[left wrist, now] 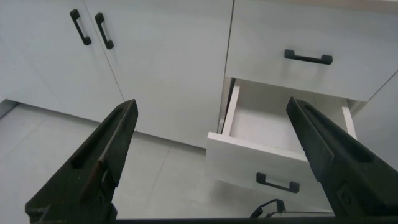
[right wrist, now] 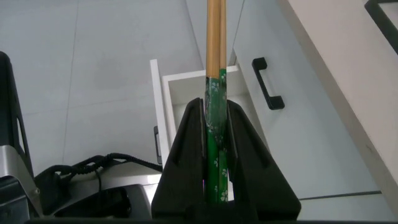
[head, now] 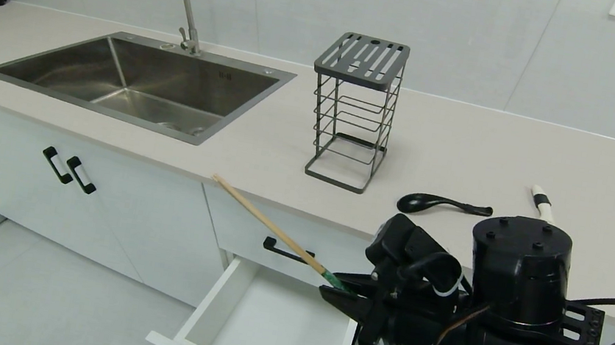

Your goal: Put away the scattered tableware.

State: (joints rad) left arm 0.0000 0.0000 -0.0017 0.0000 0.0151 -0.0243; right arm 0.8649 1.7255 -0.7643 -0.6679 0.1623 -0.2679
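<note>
The right gripper is clamping a pair of chopsticks by their green ends, its jaws standing narrow around them, as the right wrist view is showing. The chopsticks' wooden ends are slanting up and toward the robot's left, in front of the counter edge. The gripper is hanging over the right side of the open white drawer, which is standing pulled out under the counter. The left gripper is gaping wide, gripping nothing and facing the cabinet fronts and the drawer. On the counter a black spoon is lying to the right of the wire rack, and a white utensil is lying farther right, partly hidden behind the arm. The sink is sitting well to the left of the rack.
</note>
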